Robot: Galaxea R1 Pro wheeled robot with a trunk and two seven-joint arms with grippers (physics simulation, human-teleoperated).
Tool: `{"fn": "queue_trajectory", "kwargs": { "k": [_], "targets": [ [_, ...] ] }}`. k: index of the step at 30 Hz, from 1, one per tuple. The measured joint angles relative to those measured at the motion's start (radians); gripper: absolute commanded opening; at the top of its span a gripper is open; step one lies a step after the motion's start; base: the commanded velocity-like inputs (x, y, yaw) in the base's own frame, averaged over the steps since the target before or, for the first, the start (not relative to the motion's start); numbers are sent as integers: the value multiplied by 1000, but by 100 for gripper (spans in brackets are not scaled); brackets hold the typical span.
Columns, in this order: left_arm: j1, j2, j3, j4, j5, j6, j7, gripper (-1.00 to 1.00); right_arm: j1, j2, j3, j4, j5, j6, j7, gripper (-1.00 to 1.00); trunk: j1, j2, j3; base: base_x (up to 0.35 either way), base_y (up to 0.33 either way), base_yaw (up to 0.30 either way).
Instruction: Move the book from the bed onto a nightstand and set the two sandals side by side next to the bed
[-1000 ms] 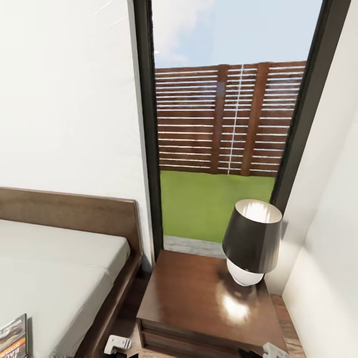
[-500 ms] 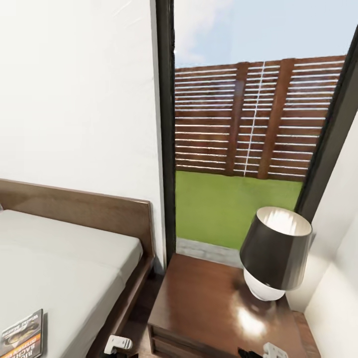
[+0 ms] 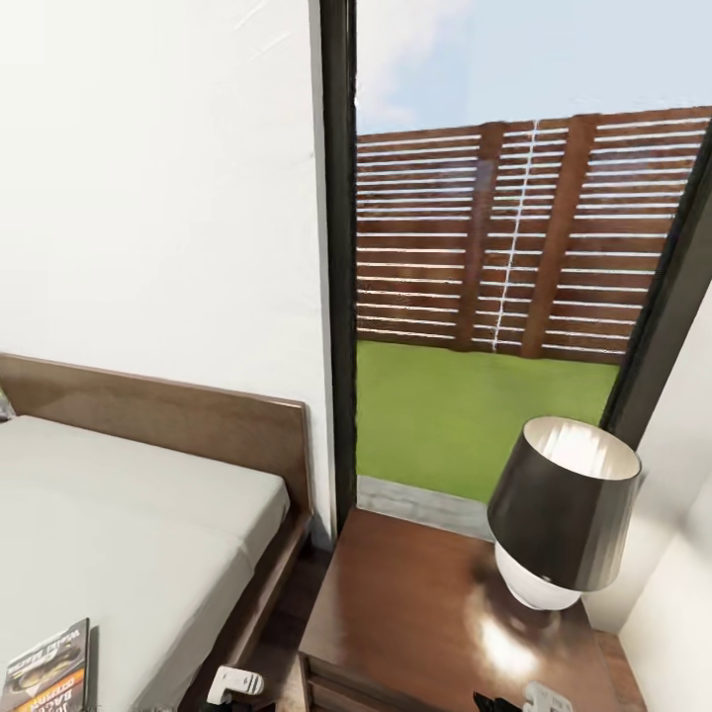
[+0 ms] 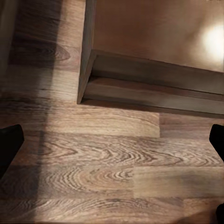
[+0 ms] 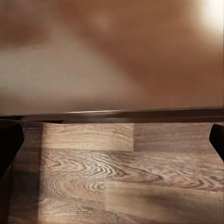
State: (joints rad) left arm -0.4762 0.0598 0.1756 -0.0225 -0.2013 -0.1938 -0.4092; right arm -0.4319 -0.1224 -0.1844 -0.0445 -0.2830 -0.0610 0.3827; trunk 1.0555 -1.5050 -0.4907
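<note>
The book (image 3: 45, 669), dark with an orange band, lies on the off-white mattress of the bed (image 3: 129, 534) at the lower left of the head view. The glossy reddish-brown nightstand (image 3: 415, 603) stands right of the bed, under the window. In the left wrist view my left gripper (image 4: 112, 144) is open over the plank floor, its black fingertips (image 4: 9, 145) wide apart, with the nightstand's front corner (image 4: 88, 84) just beyond. My right gripper (image 5: 112, 142) is open too, nothing between its fingers, close to the nightstand's edge (image 5: 112, 113). The blue sandals are out of view.
A lamp (image 3: 564, 524) with a dark shade and white base stands on the nightstand's right half. A tall dark-framed window (image 3: 341, 297) rises behind it, and white walls close in at left and right. A narrow strip of wood floor (image 3: 282, 633) runs between bed and nightstand.
The head camera has turned a little to the left, so the window, lamp and nightstand sit further right in the picture and more of the book shows. Nothing has moved by itself.
</note>
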Motion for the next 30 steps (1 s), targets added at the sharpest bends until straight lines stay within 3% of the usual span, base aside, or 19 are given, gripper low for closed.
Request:
{"fn": "queue_trajectory", "kwargs": {
  "k": [15,30],
  "targets": [
    [0,0,0,0,0,0,0,100,0,0,0,0,0,0,0,100,0,0,0,2,0,277],
    [0,0,0,0,0,0,0,100,0,0,0,0,1,0,1,100,0,0,0,87,0,21]
  ]
}}
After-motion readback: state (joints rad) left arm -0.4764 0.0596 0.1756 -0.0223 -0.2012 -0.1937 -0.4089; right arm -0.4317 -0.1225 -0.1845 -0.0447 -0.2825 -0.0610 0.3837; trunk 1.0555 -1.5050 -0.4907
